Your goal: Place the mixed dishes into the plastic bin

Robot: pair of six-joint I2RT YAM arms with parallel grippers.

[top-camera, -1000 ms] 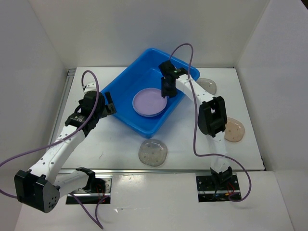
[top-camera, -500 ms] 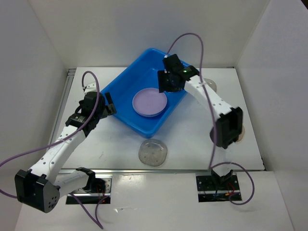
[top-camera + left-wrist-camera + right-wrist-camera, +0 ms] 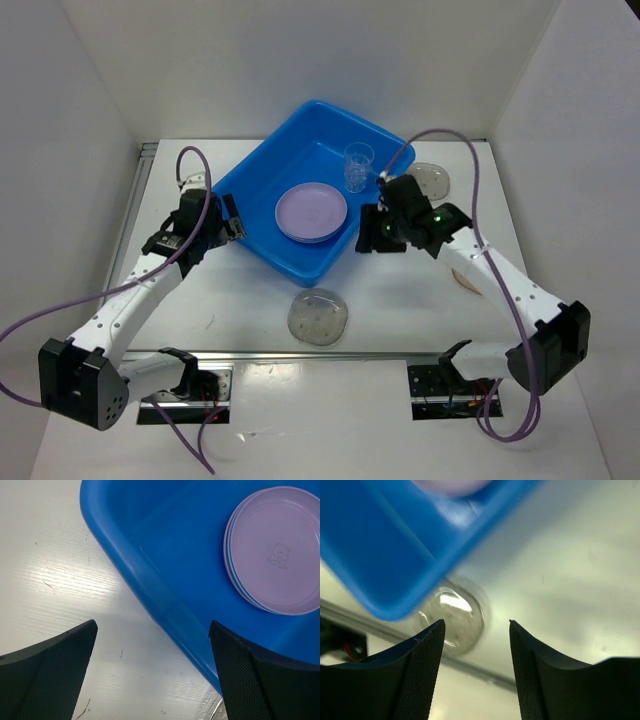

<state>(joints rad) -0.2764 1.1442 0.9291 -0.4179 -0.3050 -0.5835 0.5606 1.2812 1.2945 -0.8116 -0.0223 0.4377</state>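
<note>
The blue plastic bin (image 3: 262, 175) sits at the back middle of the table, holding a stack of round plates with a lavender plate (image 3: 312, 211) on top and a clear ribbed cup (image 3: 358, 166) standing at its right wall. A speckled grey plate (image 3: 318, 316) lies in front of the bin; it also shows in the right wrist view (image 3: 455, 620). Another speckled plate (image 3: 432, 179) lies right of the bin, and a tan plate (image 3: 467, 279) is mostly hidden under the right arm. My left gripper (image 3: 232, 226) is open and empty beside the bin's left wall (image 3: 165, 605). My right gripper (image 3: 370, 238) is open and empty by the bin's right corner (image 3: 390, 575).
White enclosure walls stand on three sides. The table's front edge with a metal rail (image 3: 320, 355) runs just below the grey plate. Purple cables loop above both arms.
My right gripper has left the bin and swung right and forward to its outside. The clear cup now stands in the bin where the gripper was. The left arm barely moved.
</note>
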